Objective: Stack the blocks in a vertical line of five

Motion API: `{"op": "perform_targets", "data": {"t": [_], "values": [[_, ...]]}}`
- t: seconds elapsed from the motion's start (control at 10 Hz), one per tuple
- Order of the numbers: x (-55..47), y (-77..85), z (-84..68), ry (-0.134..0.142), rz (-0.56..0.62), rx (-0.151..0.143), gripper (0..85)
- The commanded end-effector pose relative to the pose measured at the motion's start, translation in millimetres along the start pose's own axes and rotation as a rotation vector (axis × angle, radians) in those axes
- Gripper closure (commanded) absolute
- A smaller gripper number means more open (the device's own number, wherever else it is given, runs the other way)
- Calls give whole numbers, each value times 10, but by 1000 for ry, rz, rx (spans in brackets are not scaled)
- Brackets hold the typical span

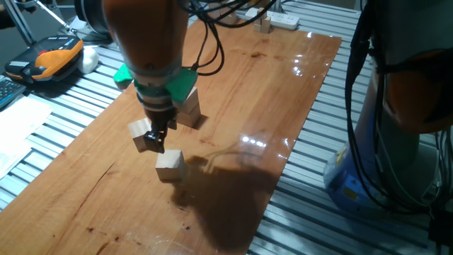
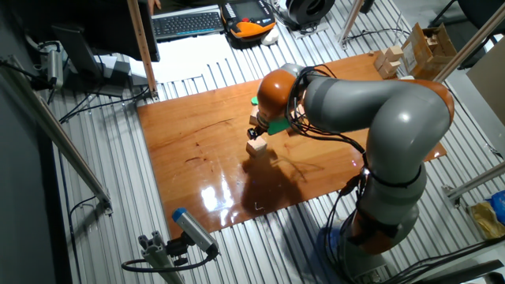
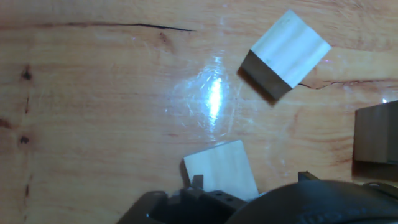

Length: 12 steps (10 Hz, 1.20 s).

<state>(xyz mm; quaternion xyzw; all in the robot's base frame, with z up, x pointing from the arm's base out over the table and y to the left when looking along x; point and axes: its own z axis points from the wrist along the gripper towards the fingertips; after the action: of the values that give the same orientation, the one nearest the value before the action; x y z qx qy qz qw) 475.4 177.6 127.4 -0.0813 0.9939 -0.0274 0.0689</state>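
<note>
A: From one fixed view, why is the gripper (image 1: 157, 140) hanging low?
B: It's hovering open above a block (image 1: 144, 134), near another block (image 1: 170, 165) on the table (image 1: 297, 85).
A: And the hand view?
B: The block (image 3: 221, 169) is sitting on the table below open fingers.

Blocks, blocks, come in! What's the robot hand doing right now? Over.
Gripper low over the board, jaws open. First block at its fingertips, not gripped. Second block loose close by. Nothing between them.
</note>
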Motion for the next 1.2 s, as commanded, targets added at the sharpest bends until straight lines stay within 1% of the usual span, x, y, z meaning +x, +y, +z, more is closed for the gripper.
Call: {"op": "perform_targets", "data": {"t": [0.0,0.1,0.2,0.3,0.4,0.5,0.6,0.7,0.8,1.0,1.1], "values": [[-10,8,26,5,-16,-16,170],[-11,37,57,7,-17,-24,170],[-2,77,89,3,-16,-19,170],[6,114,106,3,-13,-9,170],[9,140,113,6,-11,-7,170],[1,153,123,16,-14,-3,170],[-8,152,149,26,-19,-10,170],[-21,151,192,34,-23,-32,0],[-27,152,213,37,-25,-42,0],[-37,156,228,41,-25,-55,0],[-42,166,251,43,-22,-56,0]]}}
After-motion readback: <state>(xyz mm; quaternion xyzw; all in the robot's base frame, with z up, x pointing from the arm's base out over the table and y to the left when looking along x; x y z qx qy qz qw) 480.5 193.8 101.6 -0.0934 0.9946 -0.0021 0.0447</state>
